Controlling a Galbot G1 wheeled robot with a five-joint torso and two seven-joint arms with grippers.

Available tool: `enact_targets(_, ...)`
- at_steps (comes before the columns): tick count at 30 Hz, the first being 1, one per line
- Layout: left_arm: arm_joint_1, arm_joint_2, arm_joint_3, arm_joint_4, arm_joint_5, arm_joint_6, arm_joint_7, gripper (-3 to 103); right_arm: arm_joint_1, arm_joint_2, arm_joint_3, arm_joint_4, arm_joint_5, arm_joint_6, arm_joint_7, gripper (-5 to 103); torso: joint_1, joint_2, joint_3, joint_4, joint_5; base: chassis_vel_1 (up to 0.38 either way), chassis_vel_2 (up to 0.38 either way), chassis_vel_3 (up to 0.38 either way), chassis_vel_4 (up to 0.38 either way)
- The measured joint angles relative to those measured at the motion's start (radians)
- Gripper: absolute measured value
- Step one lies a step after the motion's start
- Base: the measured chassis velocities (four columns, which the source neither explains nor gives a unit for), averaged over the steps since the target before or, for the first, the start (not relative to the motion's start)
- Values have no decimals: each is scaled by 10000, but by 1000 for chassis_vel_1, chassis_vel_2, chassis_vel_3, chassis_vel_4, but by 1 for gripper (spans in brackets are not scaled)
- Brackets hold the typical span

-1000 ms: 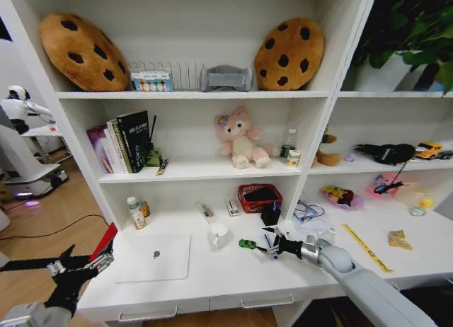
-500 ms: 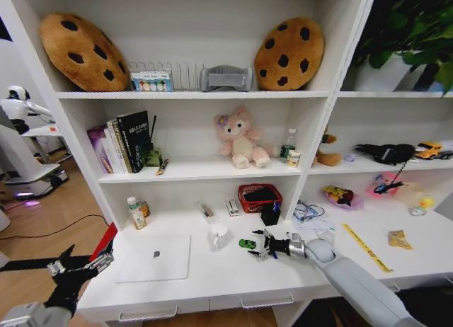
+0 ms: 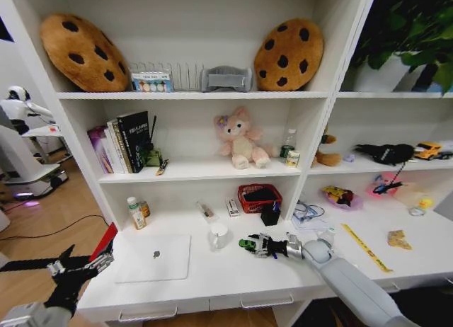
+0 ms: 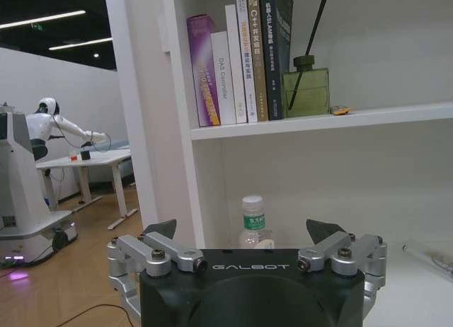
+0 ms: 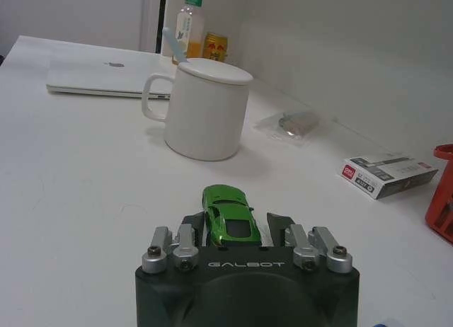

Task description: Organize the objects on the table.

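Observation:
A tiny green toy car (image 3: 246, 243) stands on the white table (image 3: 212, 277), just right of a white mug (image 3: 219, 235). My right gripper (image 3: 256, 245) reaches in from the right. In the right wrist view its fingers (image 5: 197, 224) are closing on either side of the car's (image 5: 230, 214) rear. The silver laptop (image 3: 154, 257) lies shut at the left. A black pen cup (image 3: 270, 215) stands behind the gripper. Small bottles (image 3: 134, 212) stand at the back left. My left gripper (image 3: 81, 267) hangs open off the table's left end, holding nothing.
A red basket (image 3: 259, 197) and a small box (image 5: 386, 175) sit at the back of the table. The mug (image 5: 209, 111) stands close ahead of the car. Shelves above hold books, a pink plush and cookie cushions. More clutter lies on the right desk section.
My right gripper has come down and left to the green car, and its fingers now flank it. The car, the left arm and the other objects have stayed put.

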Motion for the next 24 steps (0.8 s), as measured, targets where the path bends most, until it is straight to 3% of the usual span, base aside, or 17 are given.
enact_targets(2, 0, 0, 0, -1, 0, 0, 0, 100, -85, -31, 68, 32, 85, -34, 14, 41, 1, 0, 1, 0, 2, 0, 0, 0, 0)
enact_targets(5, 0, 0, 0, 0, 0, 0, 0, 100, -157, -66, 116, 86, 207, -63, 22, 35, 1, -2, 2, 0, 2, 0, 0, 0, 0)
enact_targets(14, 0, 0, 0, -1, 0, 0, -1, 100, -675, -416, 857, 1208, 964, -301, 394, 35, 2, -4, 4, 1, 5, 0, 0, 0, 0)
enact_targets(19, 0, 0, -1, -1, 0, 0, -3, 100, -1441, -1950, 2530, 3423, 2101, -726, 738, 35, 1, -3, 3, -4, 2, 0, 0, 0, 0)
enact_targets(22, 0, 0, 0, 0, 0, 0, -2, 100, -1488, -2402, 2933, 4050, 2562, -866, 855, 35, 1, -3, 2, -4, -3, 0, 0, 0, 0)
enact_targets(24, 0, 0, 0, -1, -1, 0, -1, 100, -1098, -3023, 3340, 5080, 3710, -1364, 1173, 35, 1, -3, 1, -5, -2, 0, 0, 0, 0)
